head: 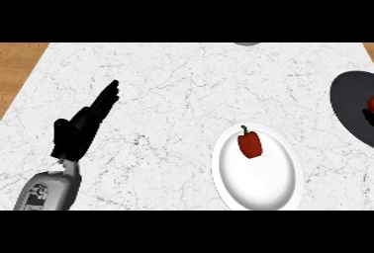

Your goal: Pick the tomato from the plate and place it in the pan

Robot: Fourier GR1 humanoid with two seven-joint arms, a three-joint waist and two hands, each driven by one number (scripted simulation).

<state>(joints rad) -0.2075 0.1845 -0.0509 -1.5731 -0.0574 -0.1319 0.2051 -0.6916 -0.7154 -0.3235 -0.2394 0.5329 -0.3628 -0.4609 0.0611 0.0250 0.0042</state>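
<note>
A white plate [257,185] lies at the lower right of the marble counter. On its upper part rests a red vegetable with a green stem [250,144], shaped more like a pepper than a tomato. The dark pan [348,99] is cut off by the right edge. Inside it, at the very edge, a small red patch [371,104] shows with a black shape [367,117] just below it; I cannot tell whether that shape is my right hand. My left hand [80,129] rests open at the left, fingers straight and pointing up-right, far from the plate.
The white marble counter [182,84] runs across the view, with wooden floor [18,64] beyond its left edge. A small grey object [247,44] peeks in at the top edge.
</note>
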